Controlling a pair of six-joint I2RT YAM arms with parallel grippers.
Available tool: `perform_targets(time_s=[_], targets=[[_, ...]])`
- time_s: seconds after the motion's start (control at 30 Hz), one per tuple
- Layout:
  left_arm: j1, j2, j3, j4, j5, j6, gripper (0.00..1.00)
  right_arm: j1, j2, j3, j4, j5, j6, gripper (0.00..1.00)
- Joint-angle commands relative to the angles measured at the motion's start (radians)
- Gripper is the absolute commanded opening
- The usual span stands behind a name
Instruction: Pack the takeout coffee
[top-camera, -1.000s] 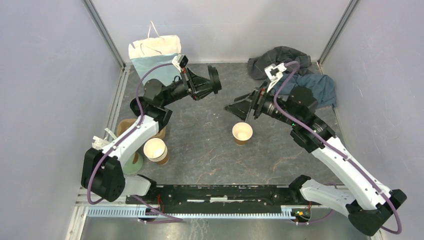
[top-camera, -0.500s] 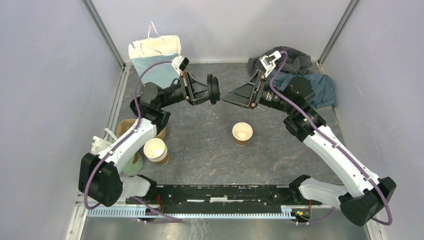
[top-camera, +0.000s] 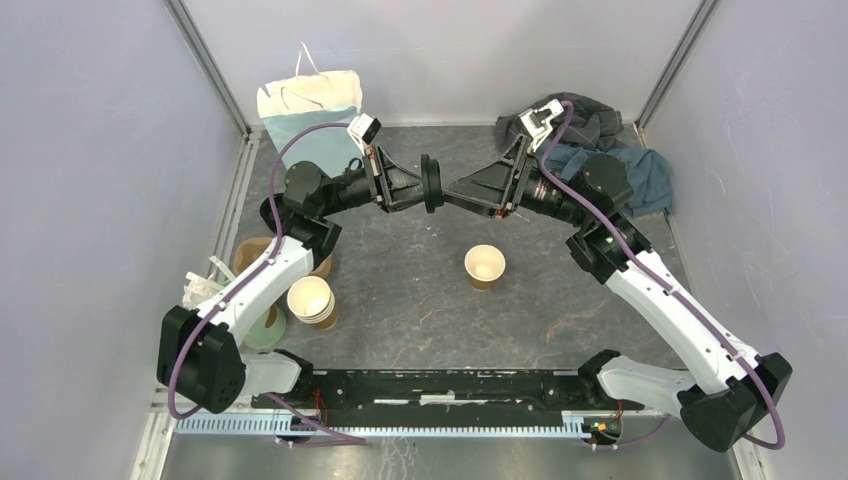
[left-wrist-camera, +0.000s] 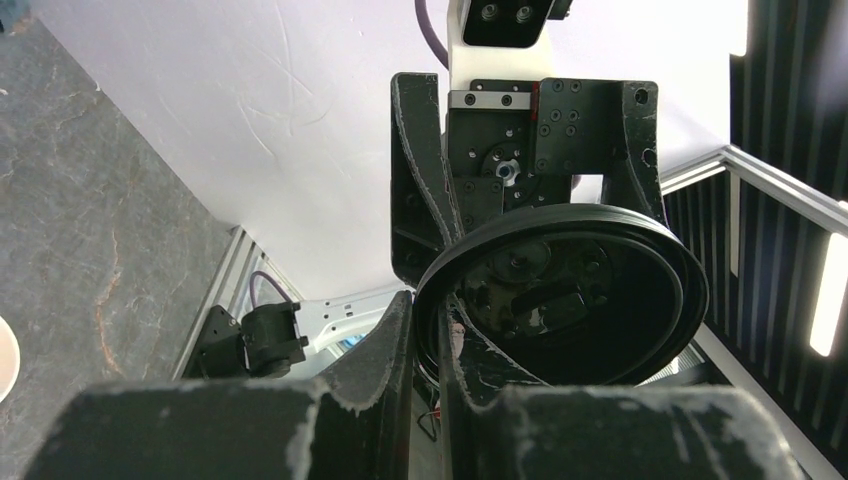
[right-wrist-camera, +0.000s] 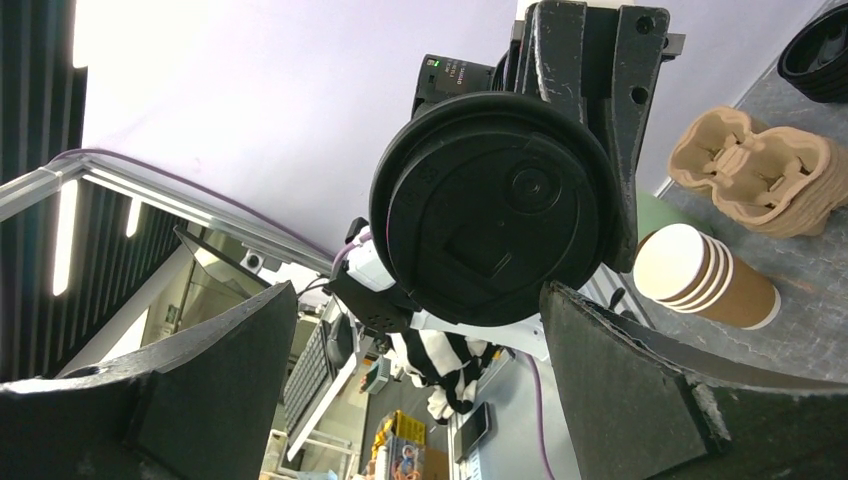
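Observation:
A single brown paper cup (top-camera: 485, 267) stands open, without a lid, mid-table. The round black lid (top-camera: 431, 184) is up in the air, on edge, pinched at its rim by my left gripper (top-camera: 424, 188). In the left wrist view my left gripper (left-wrist-camera: 428, 310) is shut on the lid's rim (left-wrist-camera: 600, 330). My right gripper (top-camera: 452, 191) faces it from the right, open. In the right wrist view the lid (right-wrist-camera: 490, 205) fills the space between my right gripper's (right-wrist-camera: 418, 290) spread fingers, not touching them.
A stack of lidless brown cups (top-camera: 312, 301) and a pale green cup (top-camera: 262, 325) stand at the left front. A cardboard cup carrier (top-camera: 262, 255) lies behind them. A paper bag (top-camera: 308, 110) stands back left, and a cloth pile (top-camera: 590, 140) lies back right.
My right gripper has risen a little and turned to face the lid more squarely. My left gripper has held the lid almost in place.

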Motion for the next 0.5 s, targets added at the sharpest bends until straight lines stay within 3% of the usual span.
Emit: perform_targets(time_s=[0.0,0.47], targets=[[-0.005,-0.024,0.038,0.005,0.026,0.083,0.02,0.007,0.005,-0.006,0.066,0.003,0.035,0.98],[-0.003,-0.066,0.033,-0.021,0.0,0.17,0.02,0.006,-0.02,-0.046,-0.034,0.057,0.014,0.98]])
